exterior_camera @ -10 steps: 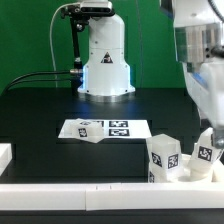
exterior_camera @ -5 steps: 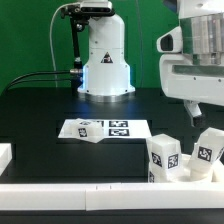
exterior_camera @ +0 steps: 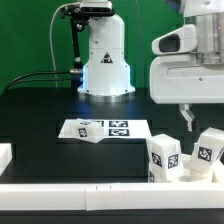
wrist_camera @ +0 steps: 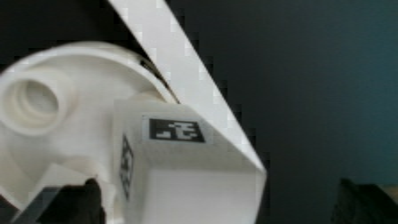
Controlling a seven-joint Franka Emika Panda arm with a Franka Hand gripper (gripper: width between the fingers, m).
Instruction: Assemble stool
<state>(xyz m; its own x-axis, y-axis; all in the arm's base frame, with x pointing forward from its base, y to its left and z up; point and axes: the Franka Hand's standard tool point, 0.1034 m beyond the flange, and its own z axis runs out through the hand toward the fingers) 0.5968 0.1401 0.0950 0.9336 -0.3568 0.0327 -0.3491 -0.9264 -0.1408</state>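
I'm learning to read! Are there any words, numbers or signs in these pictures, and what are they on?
No words or numbers can be read.
Black-and-white square tags, patterns not letters: on the flat white marker board and the short chunky white plastic legs.
Dark mark on the white robot base: too blurred to read.
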